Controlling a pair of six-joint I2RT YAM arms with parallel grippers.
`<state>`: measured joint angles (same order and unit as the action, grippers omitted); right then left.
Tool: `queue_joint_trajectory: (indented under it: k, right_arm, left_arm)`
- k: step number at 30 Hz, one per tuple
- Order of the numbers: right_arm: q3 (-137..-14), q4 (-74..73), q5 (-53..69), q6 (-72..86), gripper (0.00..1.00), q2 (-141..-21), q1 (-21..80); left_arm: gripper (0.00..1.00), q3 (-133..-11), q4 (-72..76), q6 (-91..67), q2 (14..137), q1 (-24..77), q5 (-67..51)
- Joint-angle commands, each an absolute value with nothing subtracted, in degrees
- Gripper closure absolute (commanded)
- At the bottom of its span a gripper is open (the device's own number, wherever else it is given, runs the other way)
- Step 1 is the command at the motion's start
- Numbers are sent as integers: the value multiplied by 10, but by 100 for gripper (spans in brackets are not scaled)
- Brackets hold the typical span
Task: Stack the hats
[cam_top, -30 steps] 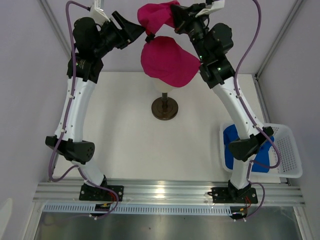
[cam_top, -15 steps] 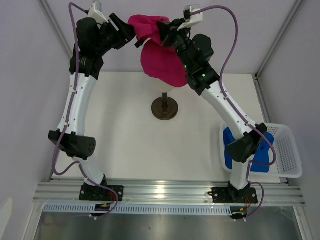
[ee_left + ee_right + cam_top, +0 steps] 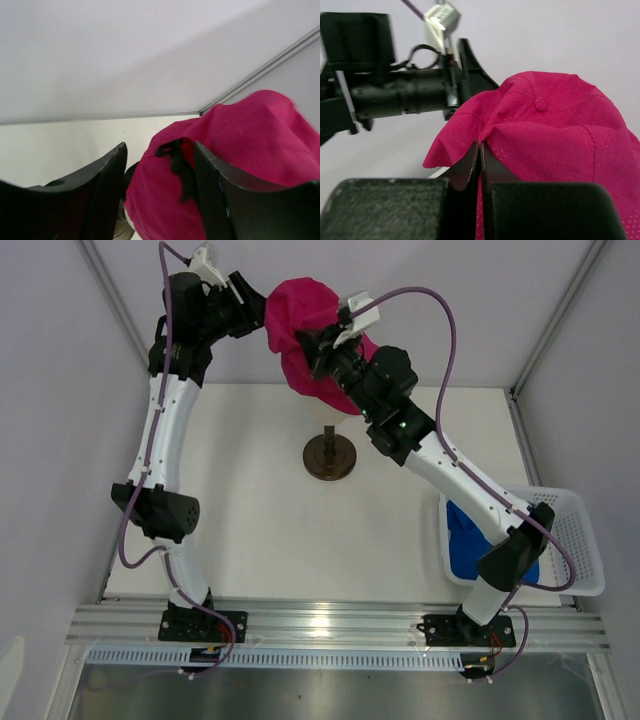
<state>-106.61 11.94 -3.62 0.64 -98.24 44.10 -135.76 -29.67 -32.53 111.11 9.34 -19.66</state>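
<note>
Swinging the pink cap (image 3: 300, 310) down and a little leftward in the upper middle of the top view, ending right above the stand (image 3: 329, 457). Closing the gap seen a second ago between two pink shapes, the upper carried and the lower sitting over the stand. Now reading as one pink mass, with no telling where one ends and the other begins.

Pinching a fold near the crown with the right hand (image 3: 480, 150), fingers pressed together on the fabric. Bringing the left hand (image 3: 159, 150) in from the upper left, fingers spread to either side of the cap's black back strap (image 3: 176, 162). Sitting close to the cloth, but not clearly clamping it.

Judging from this: lining up the carried cap for lowering, with the left hand readying to take the rear edge and draw it down. Leaving blue caps (image 3: 470, 540) waiting in the basket (image 3: 585, 540) at the lower right of the bench (image 3: 250, 530), so stacking looking only partly done.
</note>
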Motion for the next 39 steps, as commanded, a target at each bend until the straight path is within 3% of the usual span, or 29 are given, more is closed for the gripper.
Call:
queue_joint_trajectory:
  k: [1, 10, 21, 29, 39]
  right_arm:
    - [-1056, 150, -46, -24, 100, -938, 458]
    - [-1027, 101, -59, -33, 100, -932, 454]
    - [-1090, 42, -17, -29, 100, -974, 424]
    - [-1126, 23, 9, -31, 100, -996, 418]
    - [-1129, 19, 34, -38, 100, -1004, 415]
  left_arm:
    - [40, -1356, -319, -274, 1093, 90, -175]
    - [38, -1198, -260, -239, 1004, 87, -138]
    - [26, -1197, -255, -267, 1000, 60, -191]
    - [27, -1187, -181, -366, 1008, 32, -362]
    - [29, -1265, -194, -396, 1081, 36, -404]
